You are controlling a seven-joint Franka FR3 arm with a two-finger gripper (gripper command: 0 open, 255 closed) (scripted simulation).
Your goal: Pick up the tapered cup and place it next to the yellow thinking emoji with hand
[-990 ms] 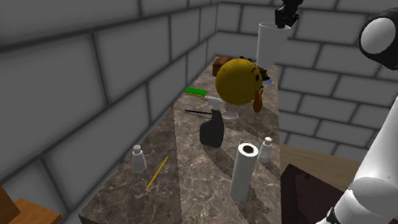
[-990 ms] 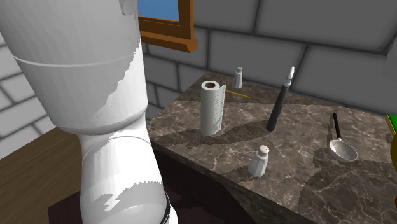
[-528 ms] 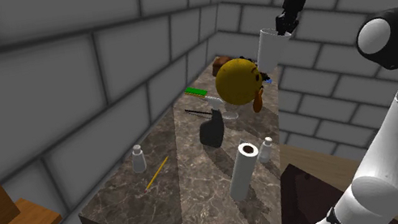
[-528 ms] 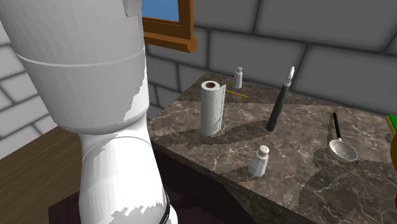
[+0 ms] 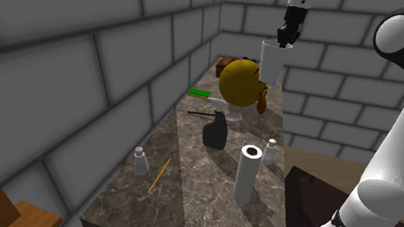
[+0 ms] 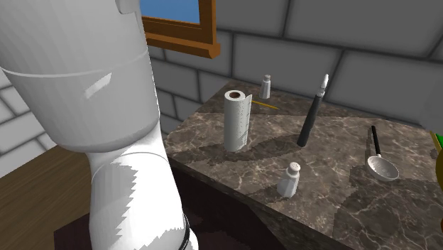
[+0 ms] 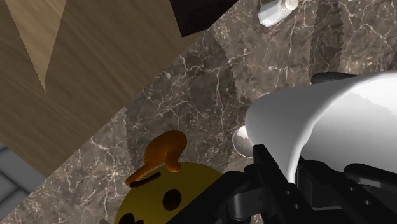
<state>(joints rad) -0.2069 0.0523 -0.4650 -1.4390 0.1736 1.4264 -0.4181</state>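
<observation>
Cup (image 5: 273, 61) hangs clamped by its rim in my gripper (image 5: 286, 38), upper right of the shoulder view, beside the emoji (image 5: 240, 83).

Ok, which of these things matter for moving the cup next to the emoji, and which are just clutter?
Job: cup, held in the gripper; emoji.

Lying about: paper roll, near shaker, far shaker, ladle, black tool, pencil.
</observation>
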